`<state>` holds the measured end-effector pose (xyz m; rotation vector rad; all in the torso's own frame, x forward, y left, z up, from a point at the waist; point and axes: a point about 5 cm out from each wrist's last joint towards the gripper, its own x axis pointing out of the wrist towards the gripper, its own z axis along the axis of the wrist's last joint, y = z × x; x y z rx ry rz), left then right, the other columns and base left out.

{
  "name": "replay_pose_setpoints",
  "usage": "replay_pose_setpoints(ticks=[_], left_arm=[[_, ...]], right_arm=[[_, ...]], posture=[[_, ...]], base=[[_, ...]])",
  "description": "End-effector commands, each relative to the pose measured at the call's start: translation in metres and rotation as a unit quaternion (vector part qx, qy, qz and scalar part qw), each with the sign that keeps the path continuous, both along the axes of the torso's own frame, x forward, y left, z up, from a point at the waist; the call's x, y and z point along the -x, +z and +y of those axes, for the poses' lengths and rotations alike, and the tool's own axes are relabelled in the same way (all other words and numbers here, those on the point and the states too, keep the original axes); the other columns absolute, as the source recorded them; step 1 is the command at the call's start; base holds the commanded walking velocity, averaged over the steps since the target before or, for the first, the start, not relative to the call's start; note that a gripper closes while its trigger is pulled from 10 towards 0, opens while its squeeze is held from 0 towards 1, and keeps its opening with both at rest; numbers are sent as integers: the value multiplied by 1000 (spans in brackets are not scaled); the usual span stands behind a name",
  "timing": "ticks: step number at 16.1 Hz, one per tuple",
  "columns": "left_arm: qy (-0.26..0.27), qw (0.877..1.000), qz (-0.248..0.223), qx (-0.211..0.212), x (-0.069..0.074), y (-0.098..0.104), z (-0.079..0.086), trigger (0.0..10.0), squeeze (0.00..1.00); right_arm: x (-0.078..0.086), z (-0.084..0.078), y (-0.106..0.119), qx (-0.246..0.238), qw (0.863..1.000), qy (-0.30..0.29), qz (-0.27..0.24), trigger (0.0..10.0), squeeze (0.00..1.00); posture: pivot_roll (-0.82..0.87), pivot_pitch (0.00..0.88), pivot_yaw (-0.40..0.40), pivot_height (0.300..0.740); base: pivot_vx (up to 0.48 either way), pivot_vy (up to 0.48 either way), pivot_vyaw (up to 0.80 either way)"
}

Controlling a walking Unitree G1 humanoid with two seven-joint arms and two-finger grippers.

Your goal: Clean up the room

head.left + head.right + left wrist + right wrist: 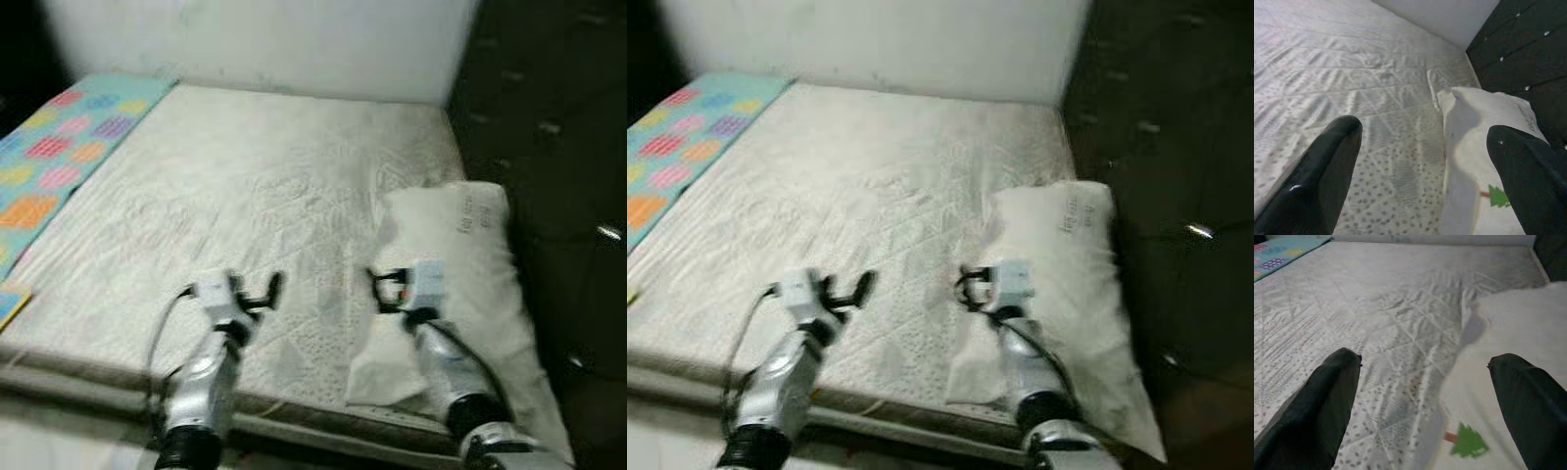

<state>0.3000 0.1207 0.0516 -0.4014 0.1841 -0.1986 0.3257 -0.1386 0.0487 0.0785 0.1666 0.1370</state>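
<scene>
- While both arms are held out over the near edge of the bed, a bare quilted mattress (255,196) is seen ahead, set against a pale wall (265,44) at the far end.
- The left gripper (263,294) is held well above the mattress near its front edge; its two black fingers (1312,181) are spread wide apart, nothing between them.
- The right gripper (384,291) is placed beside the inner edge of the white pillow (460,264); its fingers (1312,411) are likewise parted wide and nothing is gripped.
- The pillow is laid lengthwise along the right side of the mattress, next to a dark tufted panel (549,147).
- Small grey lettering is seen near the pillow's far end, too blurred to read.
- A small green tree print (1467,442) is shown on the pillow's near part in the wrist views.
- The right arm is seen above the pillow's near end; there is no contact.
- A turquoise mat with coloured patches (59,147) is laid along the left side of the mattress.
- A darker fabric edge band (88,377) is seen running along the mattress front.
- Head views are slightly blurred.
</scene>
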Motion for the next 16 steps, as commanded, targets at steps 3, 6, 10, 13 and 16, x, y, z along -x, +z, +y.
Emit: replay_pose_setpoints(ticks=[3, 6, 10, 13, 16], left_arm=[[11, 1000, 3, -11, 0, 0, 11, 10000, 0], [11, 1000, 3, -12, 0, 0, 11, 10000, 0], [11, 1000, 5, -12, 1, 0, 11, 10000, 0], [10, 1000, 7, -13, 1, 0, 11, 10000, 0], [9, 1000, 7, -14, 1, 1, 10, 10000, 0]], right_arm=[[-3, 14, 5, -7, 1000, 18, -7, 10000, 0], [-3, 14, 5, -8, 1000, 17, -5, 10000, 0], [-3, 15, 5, -9, 1000, 18, -3, 10000, 0], [-3, 15, 4, -9, 1000, 19, -2, 10000, 0], [-3, 15, 4, -10, 1000, 20, -2, 10000, 0]], posture=[[-101, 0, 9, 740], [-101, 0, 9, 740], [-98, 0, 8, 740], [-98, 0, 10, 740], [-96, 0, 9, 740]], base=[[0, 260, 0], [0, 262, -685], [0, 260, -441], [0, 0, 0], [0, 0, 0]])
